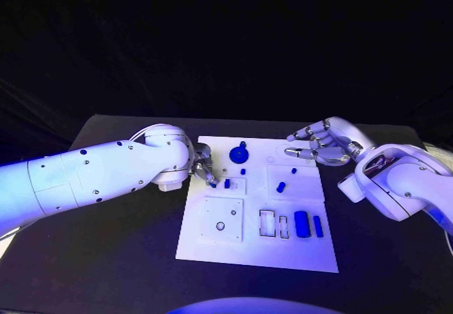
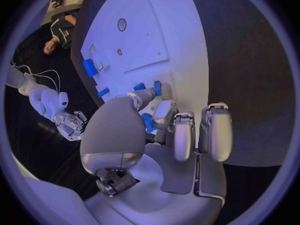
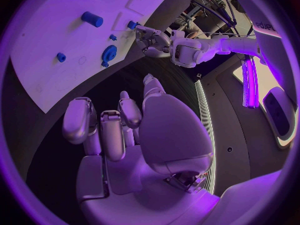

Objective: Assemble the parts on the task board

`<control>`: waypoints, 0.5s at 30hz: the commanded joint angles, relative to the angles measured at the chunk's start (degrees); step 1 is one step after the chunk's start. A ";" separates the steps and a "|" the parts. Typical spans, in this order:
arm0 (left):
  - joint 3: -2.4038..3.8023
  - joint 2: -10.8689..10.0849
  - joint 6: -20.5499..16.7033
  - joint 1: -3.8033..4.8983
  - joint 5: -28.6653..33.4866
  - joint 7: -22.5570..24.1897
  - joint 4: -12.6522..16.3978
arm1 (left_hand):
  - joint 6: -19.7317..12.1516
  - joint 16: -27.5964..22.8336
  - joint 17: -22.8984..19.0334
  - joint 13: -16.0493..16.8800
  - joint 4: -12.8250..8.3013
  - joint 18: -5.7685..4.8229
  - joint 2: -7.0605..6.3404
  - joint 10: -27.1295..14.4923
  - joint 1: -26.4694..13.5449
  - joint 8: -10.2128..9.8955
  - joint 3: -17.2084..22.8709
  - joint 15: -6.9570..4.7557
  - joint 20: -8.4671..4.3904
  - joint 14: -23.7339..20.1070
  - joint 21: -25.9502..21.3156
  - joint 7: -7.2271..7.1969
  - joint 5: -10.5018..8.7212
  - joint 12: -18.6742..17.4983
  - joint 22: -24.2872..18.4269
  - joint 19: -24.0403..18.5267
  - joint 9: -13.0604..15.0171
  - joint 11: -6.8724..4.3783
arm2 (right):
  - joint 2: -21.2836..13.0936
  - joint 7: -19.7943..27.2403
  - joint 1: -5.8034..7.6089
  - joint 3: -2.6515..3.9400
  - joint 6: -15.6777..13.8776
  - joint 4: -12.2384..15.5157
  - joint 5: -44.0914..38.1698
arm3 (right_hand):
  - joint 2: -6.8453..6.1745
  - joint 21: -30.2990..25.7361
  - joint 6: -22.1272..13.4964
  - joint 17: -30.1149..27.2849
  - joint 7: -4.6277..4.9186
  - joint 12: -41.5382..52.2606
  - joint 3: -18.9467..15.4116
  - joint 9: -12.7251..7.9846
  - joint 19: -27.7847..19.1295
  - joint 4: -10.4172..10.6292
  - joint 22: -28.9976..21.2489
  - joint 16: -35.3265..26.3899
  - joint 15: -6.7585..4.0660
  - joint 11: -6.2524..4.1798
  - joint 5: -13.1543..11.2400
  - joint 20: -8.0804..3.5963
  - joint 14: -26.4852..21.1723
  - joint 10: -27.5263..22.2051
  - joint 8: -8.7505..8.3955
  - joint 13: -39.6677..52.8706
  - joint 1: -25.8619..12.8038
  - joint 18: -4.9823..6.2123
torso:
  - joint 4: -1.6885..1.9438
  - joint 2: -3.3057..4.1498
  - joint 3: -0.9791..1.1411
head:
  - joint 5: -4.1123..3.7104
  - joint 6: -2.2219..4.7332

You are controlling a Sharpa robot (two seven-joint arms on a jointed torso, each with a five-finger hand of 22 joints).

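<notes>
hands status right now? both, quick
Left hand: at the task board's left edge, fingers around a small blue part; it seems to pinch it.
Right hand: open, holding nothing, above the board's far right corner.

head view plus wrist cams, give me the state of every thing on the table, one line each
left hand: at the task board's left edge, fingers closed round a small blue part
right hand: open, fingers apart, holding nothing, above the board's far right corner
task board: flat on the black table
round blue part: seated near the board's far edge
long blue block: lying flat in the near right area
</notes>
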 commanded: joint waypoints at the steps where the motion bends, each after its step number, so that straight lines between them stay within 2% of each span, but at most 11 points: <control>1: -0.43 0.35 2.62 -0.49 1.57 -1.94 0.01 | 1.64 0.17 15.09 0.27 -0.86 -0.59 -0.04 0.41 -0.91 0.11 0.60 -0.43 -0.36 5.92 0.27 -1.42 0.21 0.44 11.78 3.74 -0.08 -0.27 | 0.07 0.68 -0.04 0.00 0.42 0.18 -0.23 | 0.40 -0.21 0.45 5.45 -0.02 0.14 -0.33 0.01 -0.06 0.15 -0.03 -0.36 -0.25 -0.03 0.29 -0.11 3.98 -0.38 0.06 -0.01 0.01 0.45 | 0.02 -0.02 -0.02 | -0.06 -0.05; 4: -0.44 0.46 2.26 -0.49 1.56 -2.11 -0.16 | 1.99 0.17 15.09 0.57 -0.42 -0.63 0.00 0.59 -1.92 0.15 -0.07 -0.51 -0.45 5.92 0.41 -1.54 0.19 0.74 11.92 3.84 -0.13 -0.37 | 0.08 0.80 -0.04 0.00 0.33 0.23 -0.23 | 0.42 -0.20 0.45 5.47 -0.02 0.18 -0.33 0.01 -0.03 0.14 0.01 -0.34 -0.25 -0.03 0.30 -0.11 3.98 -0.36 0.07 0.02 0.03 0.44 | -0.06 -0.01 0.00 | -0.05 -0.03; 15: -0.43 0.76 1.95 -0.49 1.42 -2.40 -0.64 | 2.67 0.17 15.09 1.23 0.71 -0.74 0.36 0.97 -4.14 0.14 -1.60 -0.64 -0.60 5.92 0.74 -1.72 0.19 1.38 12.23 4.04 -0.31 -0.52 | -0.01 0.87 -0.04 0.00 0.24 0.34 -0.22 | 0.42 -0.20 0.45 5.47 -0.02 0.18 -0.33 0.01 -0.03 0.14 0.01 -0.34 -0.25 -0.03 0.30 -0.11 3.98 -0.36 0.07 0.02 0.03 0.44 | 0.01 -0.04 0.01 | -0.26 -0.12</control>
